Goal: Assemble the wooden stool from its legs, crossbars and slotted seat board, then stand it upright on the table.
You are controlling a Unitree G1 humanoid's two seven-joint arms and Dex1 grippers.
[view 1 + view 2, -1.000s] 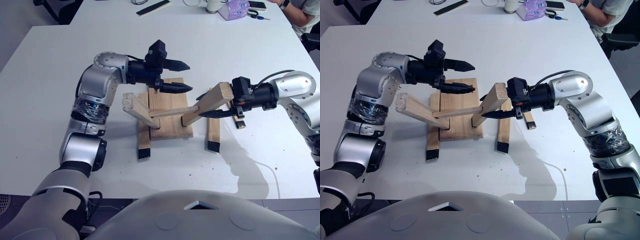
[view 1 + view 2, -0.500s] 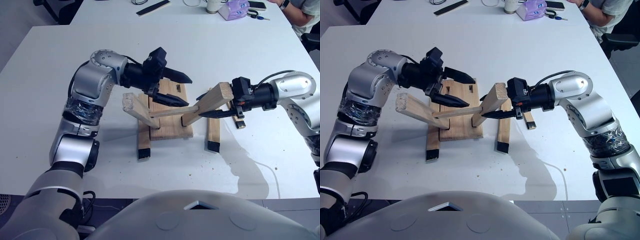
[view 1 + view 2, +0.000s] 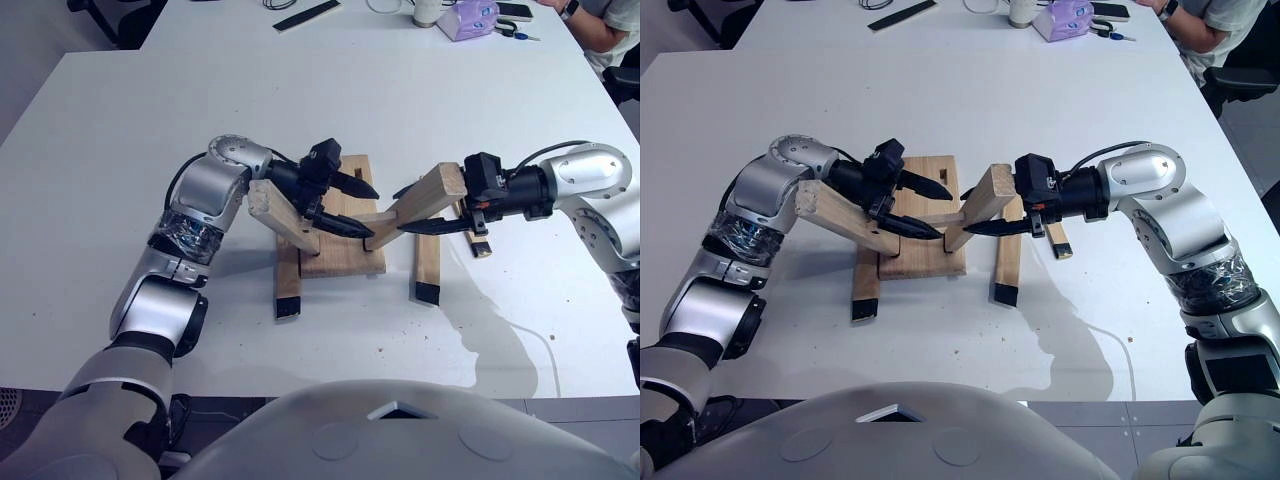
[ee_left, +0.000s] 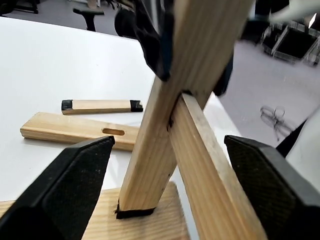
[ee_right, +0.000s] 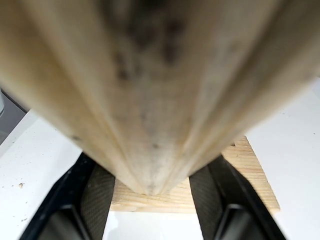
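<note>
A half-built frame stands in the seat board on the table: two legs joined by a crossbar (image 3: 378, 217). My right gripper (image 3: 404, 211) is shut on the right leg (image 3: 428, 193), holding it with its lower end in the slotted seat board (image 3: 345, 258); that leg (image 5: 160, 90) sits between its fingers (image 5: 95, 195). The left leg (image 3: 282, 213) slants across my left forearm. My left gripper (image 3: 371, 211) is open with one finger on each side of the crossbar (image 4: 210, 165), not touching it. Two more legs (image 3: 288, 285) (image 3: 427, 270) lie flat beside the board.
A short crossbar with black ends (image 3: 480, 244) lies on the table under my right wrist. Dark strips, a cup and a purple packet (image 3: 468, 18) sit at the far edge. White tabletop (image 3: 120, 130) stretches wide on the left and in front.
My left gripper has dropped from above the seat board and moved toward me, so its open fingers now straddle the crossbar. The right gripper and the frame it holds have stayed still.
</note>
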